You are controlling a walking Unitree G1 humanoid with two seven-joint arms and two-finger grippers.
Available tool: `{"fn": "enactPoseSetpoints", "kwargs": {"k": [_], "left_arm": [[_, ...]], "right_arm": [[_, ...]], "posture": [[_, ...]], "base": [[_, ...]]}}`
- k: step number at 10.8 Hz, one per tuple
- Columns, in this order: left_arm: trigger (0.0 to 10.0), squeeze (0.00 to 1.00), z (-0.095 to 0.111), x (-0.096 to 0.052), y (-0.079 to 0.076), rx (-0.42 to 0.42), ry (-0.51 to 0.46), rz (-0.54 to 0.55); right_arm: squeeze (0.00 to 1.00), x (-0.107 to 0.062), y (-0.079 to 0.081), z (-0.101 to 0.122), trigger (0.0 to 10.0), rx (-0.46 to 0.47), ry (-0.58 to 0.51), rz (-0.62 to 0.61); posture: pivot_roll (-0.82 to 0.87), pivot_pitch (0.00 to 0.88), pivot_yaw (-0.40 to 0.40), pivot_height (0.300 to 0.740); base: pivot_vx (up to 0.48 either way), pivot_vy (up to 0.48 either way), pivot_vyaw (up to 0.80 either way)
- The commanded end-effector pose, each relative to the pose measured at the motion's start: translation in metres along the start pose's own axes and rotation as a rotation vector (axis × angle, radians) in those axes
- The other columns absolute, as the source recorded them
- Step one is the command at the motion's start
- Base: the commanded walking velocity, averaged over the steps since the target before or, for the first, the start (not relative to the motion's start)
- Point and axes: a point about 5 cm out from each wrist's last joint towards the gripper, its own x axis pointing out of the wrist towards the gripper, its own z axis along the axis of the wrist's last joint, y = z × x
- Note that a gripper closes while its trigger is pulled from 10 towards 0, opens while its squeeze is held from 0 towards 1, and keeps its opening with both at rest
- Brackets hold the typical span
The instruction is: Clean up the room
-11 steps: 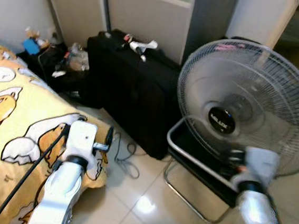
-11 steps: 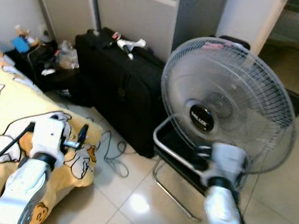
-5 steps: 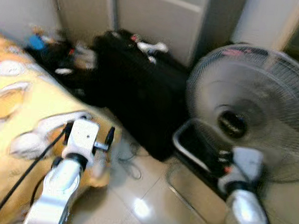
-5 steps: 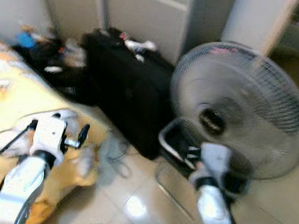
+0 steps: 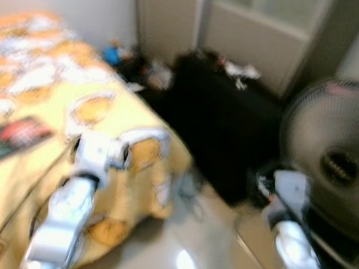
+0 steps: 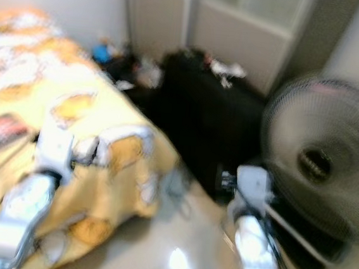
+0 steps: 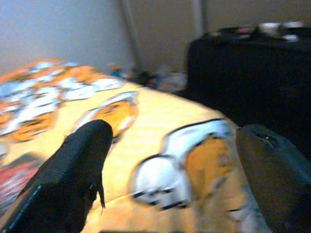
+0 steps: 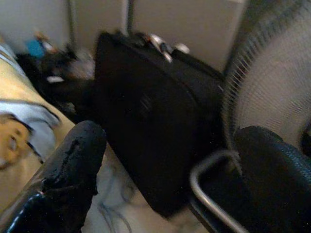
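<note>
The head views are blurred. A bed with a yellow duck-print blanket takes up the left side, and a dark flat item lies on it near the left edge. My left gripper is held over the blanket's corner, open, with nothing between its fingers. My right gripper is open and holds nothing. It is raised in front of a black suitcase and a standing fan. Small clutter lies on the floor by the wall beside the bed.
The black suitcase stands against pale cabinet doors, with white items on top. A metal-framed black chair stands on the tiled floor at the right. A cable lies on the floor between bed and suitcase.
The whole picture has shifted right, so the camera has turned left and more of the bed shows. Both arms keep their raised pose with the fingers still apart.
</note>
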Motion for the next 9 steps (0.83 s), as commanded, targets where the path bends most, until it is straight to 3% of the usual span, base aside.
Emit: {"fn": "enactPoseSetpoints", "kwargs": {"k": [1,2,4,5,7,8,9], "left_arm": [[10.0,0.00,-0.001,0.004,-0.007,0.007,0.009,-0.027],[10.0,0.00,0.003,0.006,-0.005,-0.008,-0.001,-0.029],[10.0,0.00,-0.002,0.003,-0.005,-0.017,0.020,-0.033],[10.0,0.00,-0.002,0.003,-0.003,-0.016,0.018,-0.027],[10.0,0.00,0.001,0.004,-0.001,-0.016,0.009,-0.014],[10.0,0.00,0.002,0.004,0.000,-0.013,0.005,-0.009],[10.0,0.00,0.001,0.004,0.002,-0.015,0.008,-0.009]], "right_arm": [[0.00,0.002,-0.004,-0.012,10.0,0.054,0.076,-0.059],[0.00,0.007,0.005,-0.011,10.0,0.027,0.108,-0.060],[0.00,0.011,0.009,0.000,10.0,0.203,0.042,-0.007],[0.00,0.015,0.001,0.002,10.0,0.071,-0.019,-0.096],[0.00,0.013,0.002,-0.003,10.0,0.152,0.059,-0.039],[0.00,0.013,0.001,0.000,10.0,0.175,0.034,-0.014],[0.00,0.014,0.001,0.000,10.0,0.140,0.028,-0.014]], "posture": [[0.04,0.000,0.008,0.740],[0.04,0.000,0.020,0.740],[0.04,0.000,0.040,0.740],[0.04,0.000,0.040,0.740],[0.06,0.000,0.028,0.740],[0.06,0.000,0.029,0.740],[0.05,0.000,0.039,0.740]], "base": [[0.000,0.304,0.00],[0.000,0.289,0.00],[0.000,0.294,0.00],[0.000,0.285,0.00],[0.000,0.281,0.00],[0.000,0.281,0.00],[0.000,0.281,0.00]]}}
